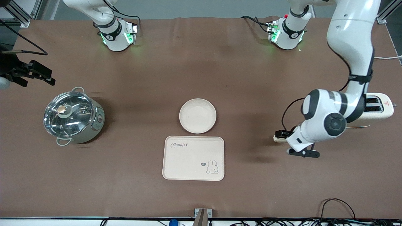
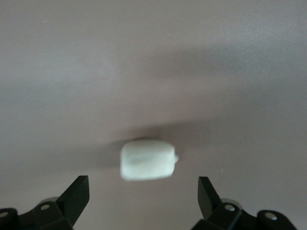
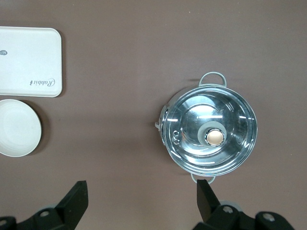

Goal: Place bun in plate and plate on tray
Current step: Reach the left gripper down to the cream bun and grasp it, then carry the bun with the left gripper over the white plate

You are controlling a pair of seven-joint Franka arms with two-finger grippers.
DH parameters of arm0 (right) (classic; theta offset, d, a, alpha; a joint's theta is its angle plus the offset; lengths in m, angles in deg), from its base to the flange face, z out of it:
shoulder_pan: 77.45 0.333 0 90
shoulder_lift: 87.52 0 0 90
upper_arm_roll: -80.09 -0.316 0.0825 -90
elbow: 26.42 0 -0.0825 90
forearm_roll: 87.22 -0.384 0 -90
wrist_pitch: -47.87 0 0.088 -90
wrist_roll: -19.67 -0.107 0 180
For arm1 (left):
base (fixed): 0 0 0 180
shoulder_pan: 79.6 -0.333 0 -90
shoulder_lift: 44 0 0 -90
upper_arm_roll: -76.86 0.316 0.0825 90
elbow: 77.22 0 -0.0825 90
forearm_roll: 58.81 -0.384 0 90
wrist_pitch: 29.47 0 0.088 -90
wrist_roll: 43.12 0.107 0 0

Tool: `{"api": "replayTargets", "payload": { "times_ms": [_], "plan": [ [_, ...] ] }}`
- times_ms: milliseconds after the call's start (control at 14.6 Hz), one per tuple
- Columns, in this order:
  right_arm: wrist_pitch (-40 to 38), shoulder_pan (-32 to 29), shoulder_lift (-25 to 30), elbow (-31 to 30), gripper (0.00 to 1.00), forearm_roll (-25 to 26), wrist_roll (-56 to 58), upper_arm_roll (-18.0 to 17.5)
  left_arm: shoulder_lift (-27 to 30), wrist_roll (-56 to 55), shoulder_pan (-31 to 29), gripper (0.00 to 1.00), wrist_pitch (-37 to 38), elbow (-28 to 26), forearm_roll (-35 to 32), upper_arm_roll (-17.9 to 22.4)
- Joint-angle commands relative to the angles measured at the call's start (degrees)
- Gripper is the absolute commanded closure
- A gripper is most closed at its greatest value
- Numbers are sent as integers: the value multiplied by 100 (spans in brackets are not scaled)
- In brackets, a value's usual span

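Observation:
The bun lies on the brown table toward the left arm's end. In the left wrist view the bun is a pale lump just ahead of the open fingers. My left gripper is open, low over the table right at the bun and not closed on it. The round cream plate sits empty mid-table, and it shows in the right wrist view too. The Rabbit tray lies just nearer the camera than the plate. My right gripper is open and empty, up over the table's right-arm end.
A steel pot with a glass lid stands toward the right arm's end. A cream toaster stands at the left arm's end, partly hidden by the left arm. Cables run along the table's near edge.

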Motion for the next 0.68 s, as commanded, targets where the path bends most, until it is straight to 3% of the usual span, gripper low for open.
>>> {"api": "replayTargets", "payload": {
  "times_ms": [0,274,342,616],
  "plan": [
    [72,21,-34,-19,0,-89,31,16,-22,109,-21,0,-743,-437,106,0],
    [72,3,-43,-19,0,-89,31,16,-66,259,-74,2,-1300,-842,97,0],
    [72,-6,-43,-19,0,-89,31,16,-66,268,-92,10,-1317,-886,97,0],
    [72,-6,-43,-19,0,-89,40,16,-75,364,-92,67,-1308,-983,150,-53]
  ]
}}
